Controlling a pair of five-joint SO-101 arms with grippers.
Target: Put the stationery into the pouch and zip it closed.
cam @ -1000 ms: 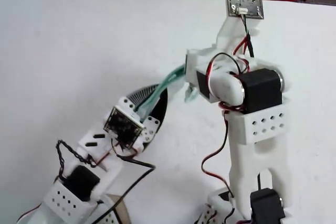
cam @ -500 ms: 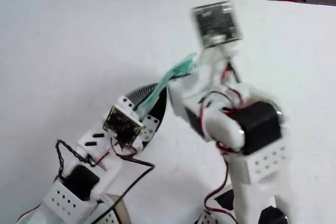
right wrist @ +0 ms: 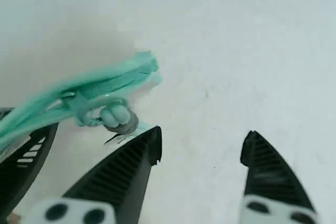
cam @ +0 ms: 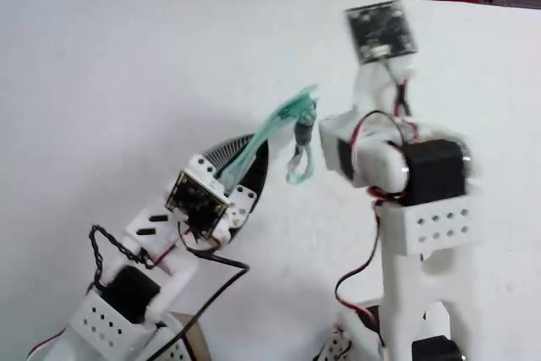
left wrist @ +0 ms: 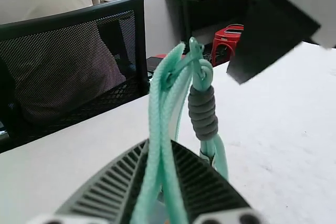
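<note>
A teal cord (cam: 272,127) with a grey coiled bead (cam: 303,134) and a small loop (cam: 297,166) sticks up from my left gripper (cam: 245,162), which is shut on it low over the white table. In the left wrist view the cord (left wrist: 167,103) rises between the black jaws and the bead (left wrist: 203,111) hangs beside it. My right gripper (right wrist: 203,135) stands open just beside the cord's frayed end (right wrist: 107,88) and the bead (right wrist: 124,122), with nothing between its fingers. The right arm's body (cam: 397,158) stands to the right of the cord.
The white table (cam: 101,82) is bare around both arms, and its far edge runs along the top of the high view. A brown object (cam: 193,346) lies at the near edge by the left arm's base. A black mesh chair (left wrist: 79,66) stands beyond the table.
The right arm swung left over the cord and has come back to the right, clear of it. The cord's end, bead and loop now hang free. The left arm has kept still.
</note>
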